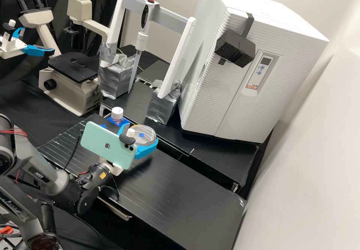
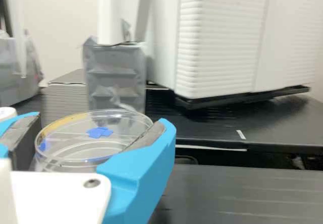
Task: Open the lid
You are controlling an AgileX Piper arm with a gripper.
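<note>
Holds the clear round lid (image 1: 147,134) just beside the white-capped bottle (image 1: 117,113), pinched across the rim from opposite sides in the claw (image 2: 100,128), apparently to balance the lift and spare the see-through top any downward press during the opening.

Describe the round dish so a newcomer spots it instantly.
From the big white cabinet, look down and left in the high view to the tool with two blue fingers. Between them is a shallow, clear round dish. Unlike the white-capped bottle nearby, it is wide and flat, with a blue patch.
</note>
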